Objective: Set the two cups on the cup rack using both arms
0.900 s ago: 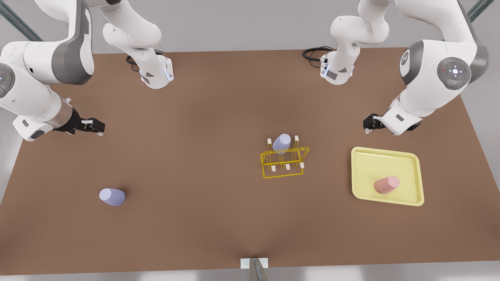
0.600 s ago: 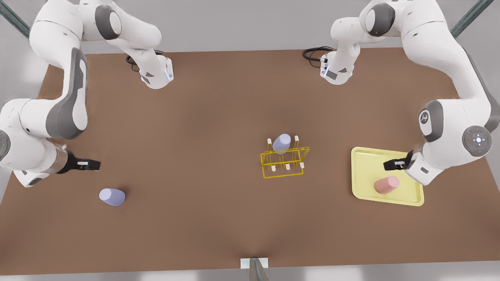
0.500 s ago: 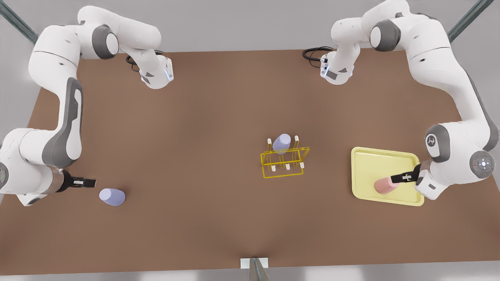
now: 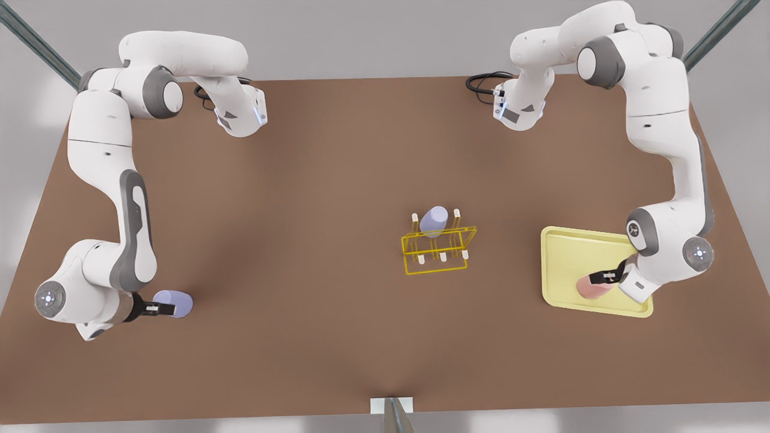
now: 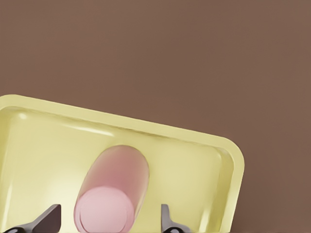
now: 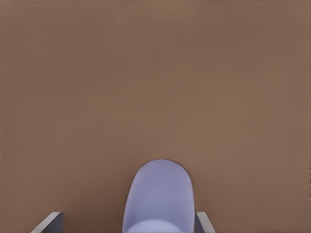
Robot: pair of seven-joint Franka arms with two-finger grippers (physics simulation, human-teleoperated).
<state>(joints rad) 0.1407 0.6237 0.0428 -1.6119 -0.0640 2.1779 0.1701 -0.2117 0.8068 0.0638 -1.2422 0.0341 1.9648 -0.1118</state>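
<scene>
Straddling the pink cup (image 5: 111, 196) standing upside down on the tray (image 5: 214, 145), the left tool (image 5: 109, 218) stands open, empty. The right tool (image 6: 129, 224) likewise brackets the lavender cup (image 6: 158, 196) on the surface (image 6: 155, 73). Each cup's long axis is vertical; off-centre closing could tip either cup. The rack (image 4: 437, 249) stands well apart.
</scene>
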